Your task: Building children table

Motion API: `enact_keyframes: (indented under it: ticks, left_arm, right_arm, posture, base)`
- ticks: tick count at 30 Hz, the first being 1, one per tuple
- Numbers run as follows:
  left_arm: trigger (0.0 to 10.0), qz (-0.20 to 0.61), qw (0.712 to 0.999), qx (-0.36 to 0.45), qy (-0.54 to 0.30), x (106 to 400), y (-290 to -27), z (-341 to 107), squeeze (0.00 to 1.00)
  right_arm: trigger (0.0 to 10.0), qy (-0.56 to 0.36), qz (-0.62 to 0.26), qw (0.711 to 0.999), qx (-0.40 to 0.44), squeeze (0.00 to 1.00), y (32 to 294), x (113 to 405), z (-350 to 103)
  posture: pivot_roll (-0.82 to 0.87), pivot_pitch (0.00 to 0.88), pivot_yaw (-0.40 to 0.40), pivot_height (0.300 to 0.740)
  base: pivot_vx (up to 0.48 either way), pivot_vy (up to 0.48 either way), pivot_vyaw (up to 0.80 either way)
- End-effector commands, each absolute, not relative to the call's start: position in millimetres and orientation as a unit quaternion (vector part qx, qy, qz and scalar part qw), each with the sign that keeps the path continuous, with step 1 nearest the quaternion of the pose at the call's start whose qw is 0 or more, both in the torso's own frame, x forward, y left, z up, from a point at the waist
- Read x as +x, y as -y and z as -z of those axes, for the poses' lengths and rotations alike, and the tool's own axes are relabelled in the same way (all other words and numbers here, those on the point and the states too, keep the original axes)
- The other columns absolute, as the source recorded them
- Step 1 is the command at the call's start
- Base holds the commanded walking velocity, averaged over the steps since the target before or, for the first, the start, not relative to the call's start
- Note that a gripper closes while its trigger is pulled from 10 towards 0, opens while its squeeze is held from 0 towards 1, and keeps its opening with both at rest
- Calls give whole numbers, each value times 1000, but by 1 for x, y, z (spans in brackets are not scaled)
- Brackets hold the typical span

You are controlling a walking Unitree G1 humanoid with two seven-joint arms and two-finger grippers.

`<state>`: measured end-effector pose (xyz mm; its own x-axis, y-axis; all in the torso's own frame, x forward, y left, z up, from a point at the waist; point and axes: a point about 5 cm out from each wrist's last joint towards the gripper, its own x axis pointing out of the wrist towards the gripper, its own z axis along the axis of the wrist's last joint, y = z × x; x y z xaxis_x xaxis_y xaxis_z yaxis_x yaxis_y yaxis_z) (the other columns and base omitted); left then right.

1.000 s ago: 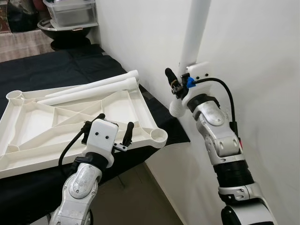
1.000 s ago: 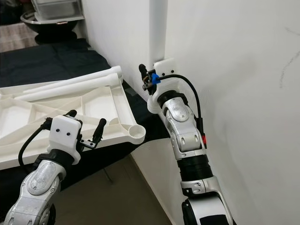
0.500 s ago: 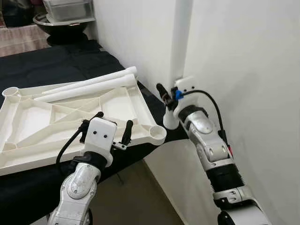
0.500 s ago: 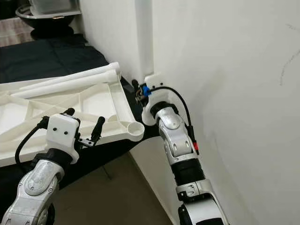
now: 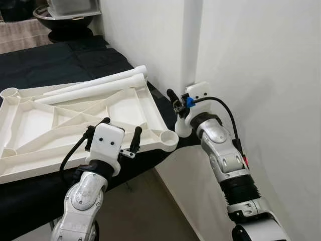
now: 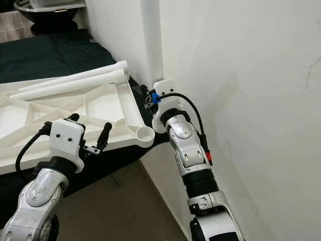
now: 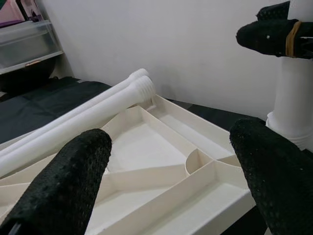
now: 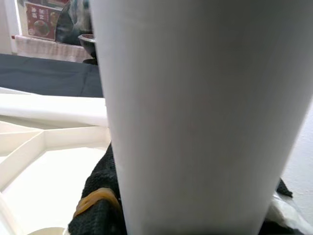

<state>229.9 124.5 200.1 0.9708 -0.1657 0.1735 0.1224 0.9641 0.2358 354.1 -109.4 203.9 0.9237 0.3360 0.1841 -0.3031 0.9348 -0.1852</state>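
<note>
The white table top (image 5: 75, 118) lies upside down on a black-covered surface, ribs facing up. Its near right corner socket (image 5: 169, 137) is open. My right gripper (image 5: 183, 103) is shut on a white table leg (image 5: 192, 45) and holds it upright; the leg's lower end (image 5: 182, 128) hangs just right of that socket, close to the wall. In the right wrist view the leg (image 8: 195, 112) stands between both fingers (image 8: 98, 196). My left gripper (image 5: 120, 131) is open over the top's near edge with nothing between its fingers (image 7: 63, 191). Two more legs (image 5: 100, 85) lie along the far edge.
A white wall (image 5: 261, 75) runs close along the right of the table top and my right arm. Storage bins and a dark bowl (image 5: 70, 12) stand at the back left. Black cloth (image 5: 60, 55) covers the surface; bare floor (image 5: 145, 211) lies below the near edge.
My right gripper has lowered the upright leg and brought it closer to the corner socket. The left gripper stays open in place. The camera has shifted a little.
</note>
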Motion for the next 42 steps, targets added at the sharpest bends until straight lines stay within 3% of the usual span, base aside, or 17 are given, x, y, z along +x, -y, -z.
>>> enact_keyframes:
  ticks: [1,12,18,21,29,33,36,42]
  left_arm:
    - [10000,65,985,122,100,229,-129,-204,0]
    - [10000,52,984,129,113,234,-136,-212,0]
    - [10000,43,983,136,117,236,-141,-214,0]
    - [10000,42,983,136,117,236,-141,-215,0]
    - [10000,23,981,150,123,239,-153,-218,0]
    - [10000,21,980,155,126,240,-155,-219,0]
    - [10000,20,979,157,127,241,-156,-219,0]
    - [10000,30,980,151,124,240,-148,-214,0]
  right_arm:
    - [10000,108,-153,980,-69,0,116,356,-205]
    - [10000,108,-166,979,-51,0,108,351,-207]
    - [10000,96,-214,972,-15,0,76,338,-201]
    - [10000,91,-220,971,-10,0,72,336,-198]
    - [10000,5,-278,948,157,0,35,313,-195]
    - [10000,-7,-279,940,197,0,32,312,-198]
    - [10000,13,-282,943,174,0,33,312,-203]
    - [10000,93,-216,968,89,0,63,327,-222]
  posture:
    - [-1,79,-85,740]
    - [6,89,-84,740]
    - [6,94,-88,740]
    - [6,94,-88,740]
    - [8,73,-100,740]
    - [8,73,-100,740]
    - [4,58,-101,740]
    - [-4,36,-95,740]
  base:
    - [0,0,0]
    - [0,0,0]
    - [0,0,0]
    - [0,0,0]
    - [0,0,0]
    - [0,0,0]
    - [0,0,0]
    - [0,0,0]
